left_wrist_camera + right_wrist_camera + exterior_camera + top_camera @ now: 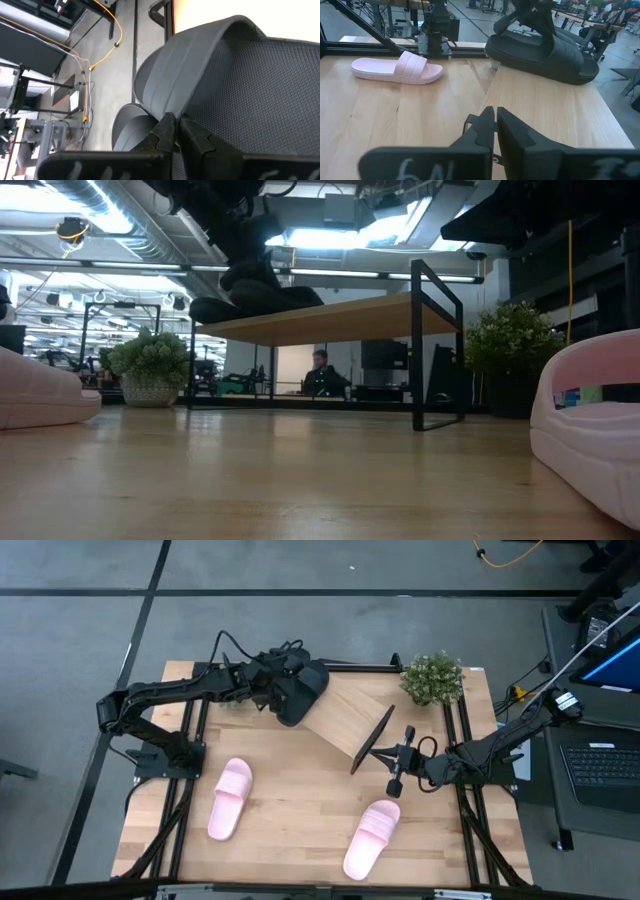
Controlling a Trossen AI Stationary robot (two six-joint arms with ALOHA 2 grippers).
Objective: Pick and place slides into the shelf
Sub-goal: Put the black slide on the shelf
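A black slide (240, 75) lies on the far left end of the slanted light-wood shelf (345, 715), and my left gripper (175, 137) is shut on its strap. A second black slide (130, 125) sits just beyond it. One pink slide (230, 798) rests sole-down on the table at the near left. Another pink slide (372, 838) lies at the near right. My right gripper (495, 125) hovers shut and empty by the shelf's right end, pointing across the board toward the black slides (540, 50). My left gripper pinches the edge of the black slide's broad strap (167, 107) between its two fingers. The fingers slant down at it from above, from the table's left side. The slide's sole (545, 67) lies on the shelf board, toe opening upward.
A potted plant (432, 678) stands at the table's far right corner beside the shelf. The shelf's thin black frame (440, 350) rises from the tabletop. Bare wood lies between the two pink slides. A person sits in the room beyond the table (322, 375).
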